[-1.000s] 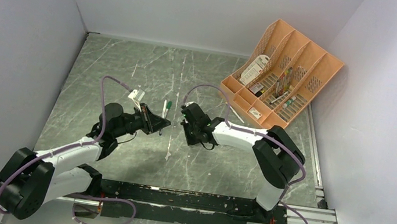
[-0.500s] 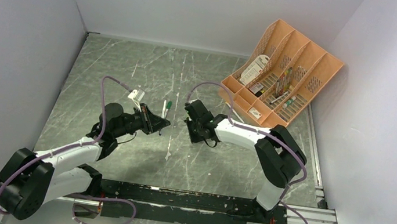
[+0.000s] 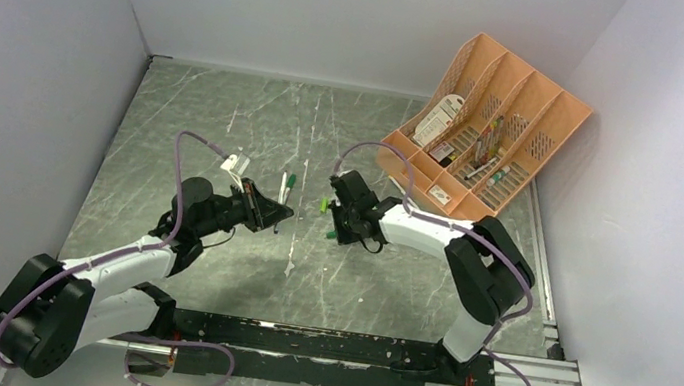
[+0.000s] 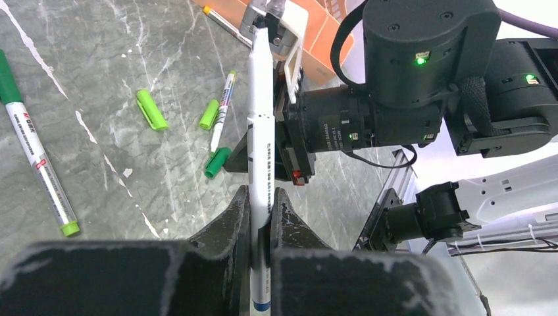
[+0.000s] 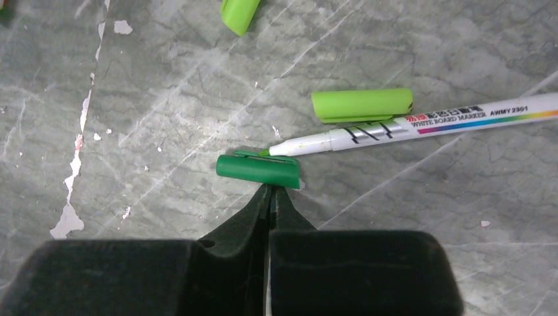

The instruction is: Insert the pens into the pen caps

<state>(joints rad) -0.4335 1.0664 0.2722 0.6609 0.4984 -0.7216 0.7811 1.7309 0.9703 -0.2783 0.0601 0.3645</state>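
Note:
My left gripper (image 4: 262, 204) (image 3: 283, 212) is shut on a white pen (image 4: 262, 145), which sticks out forward toward the right arm. My right gripper (image 5: 270, 187) (image 3: 333, 214) has its jaws closed, tips touching the side of a dark green cap (image 5: 258, 169) (image 4: 217, 162). I cannot tell whether it pinches the cap. An uncapped white pen (image 5: 421, 122) (image 4: 222, 112) lies with its tip at that cap. Two light green caps (image 5: 362, 105) (image 5: 240, 13) lie beside it. Another pen, capped green (image 4: 36, 155) (image 3: 285, 190), lies to the left.
The orange organizer (image 3: 489, 123) with mixed stationery stands at the back right. A thin pen (image 3: 406, 197) lies on the table in front of it. The right arm's wrist (image 4: 395, 99) is close ahead of the held pen's tip. White walls enclose the table.
The right gripper has shifted right and slightly back, uncovering green caps on the table beside it. The left arm has stayed still with its pen.

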